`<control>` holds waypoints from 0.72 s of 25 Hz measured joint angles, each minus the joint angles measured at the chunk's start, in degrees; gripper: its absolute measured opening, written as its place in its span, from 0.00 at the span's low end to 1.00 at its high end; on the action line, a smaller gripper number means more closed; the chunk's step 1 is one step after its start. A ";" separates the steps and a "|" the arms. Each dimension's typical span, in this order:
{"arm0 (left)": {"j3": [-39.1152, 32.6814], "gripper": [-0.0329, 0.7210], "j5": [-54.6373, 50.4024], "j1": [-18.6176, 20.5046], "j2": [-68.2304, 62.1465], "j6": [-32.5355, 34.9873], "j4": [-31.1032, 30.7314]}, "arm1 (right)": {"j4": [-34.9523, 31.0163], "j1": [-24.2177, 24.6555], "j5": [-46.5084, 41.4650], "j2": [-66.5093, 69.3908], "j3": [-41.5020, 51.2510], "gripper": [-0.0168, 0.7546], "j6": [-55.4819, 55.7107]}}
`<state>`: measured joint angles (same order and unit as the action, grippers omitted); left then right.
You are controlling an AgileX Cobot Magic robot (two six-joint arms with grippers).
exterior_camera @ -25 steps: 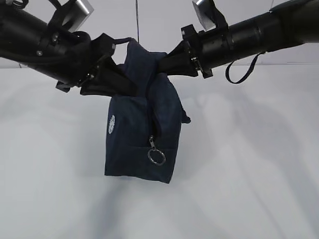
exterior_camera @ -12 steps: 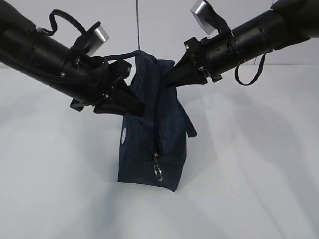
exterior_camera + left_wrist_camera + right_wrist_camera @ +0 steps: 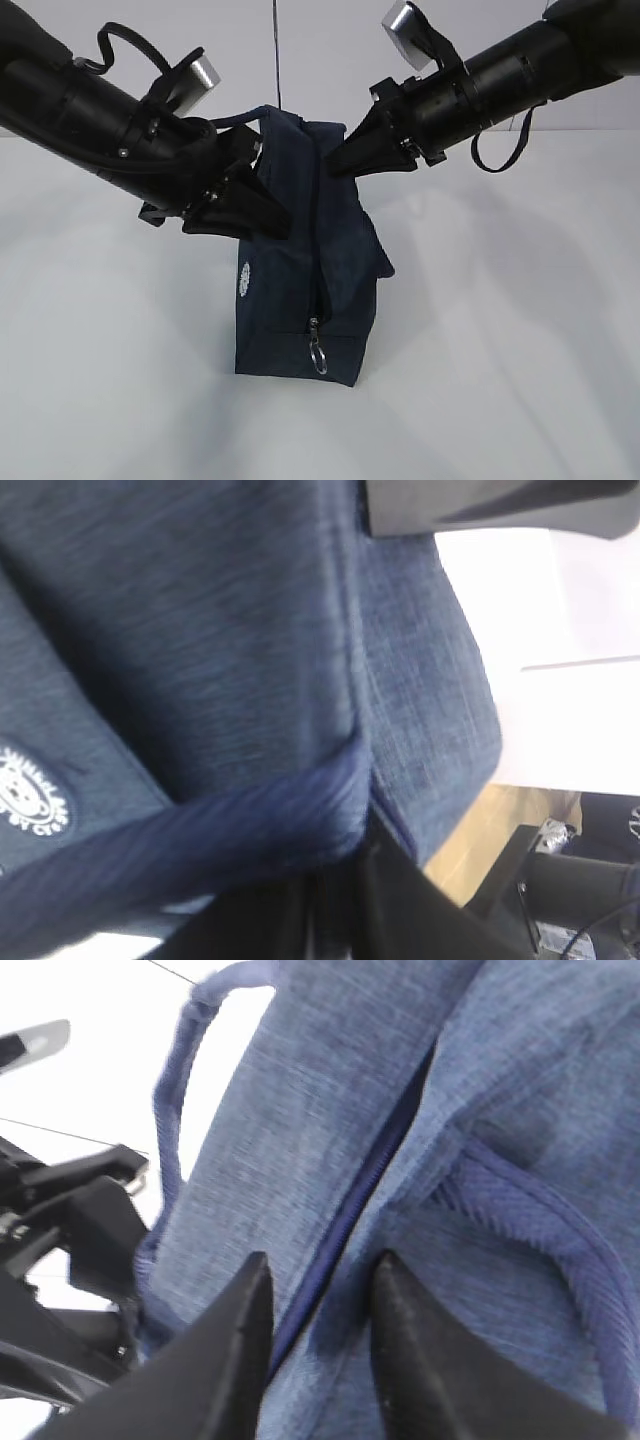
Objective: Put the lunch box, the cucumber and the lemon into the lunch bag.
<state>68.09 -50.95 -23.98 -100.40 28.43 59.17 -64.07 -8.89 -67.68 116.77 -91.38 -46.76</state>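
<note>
The dark navy lunch bag [image 3: 300, 290] stands upright on the white table, zipper open, its silver ring pull [image 3: 318, 352] hanging low on the near end. My left gripper [image 3: 255, 205] presses against the bag's upper left side by a loop handle [image 3: 200, 830]. Its fingers show only as a dark mass at the bottom of the left wrist view, their gap unclear. My right gripper [image 3: 335, 160] is at the bag's top right, and its fingertips [image 3: 320, 1270] stand apart, straddling the zipper seam [image 3: 370, 1170]. The lunch box, cucumber and lemon are out of view.
The white table [image 3: 520, 360] stretches around the bag on all sides. A black strap loop [image 3: 490, 150] dangles from the right arm. Beyond the table edge, the left wrist view shows wooden floor [image 3: 480, 840] and dark equipment.
The bag hung in the air a second ago; both arms have come down and it now stands on the table. The right fingers have parted.
</note>
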 joint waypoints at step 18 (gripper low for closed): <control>0.00 0.45 -2.44 5.45 7.70 0.09 -5.27 | -4.66 0.23 -0.85 -1.86 -5.23 0.37 -0.11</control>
<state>68.09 -53.39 -18.53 -92.70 28.52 53.90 -68.74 -8.67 -68.53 114.92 -96.61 -46.88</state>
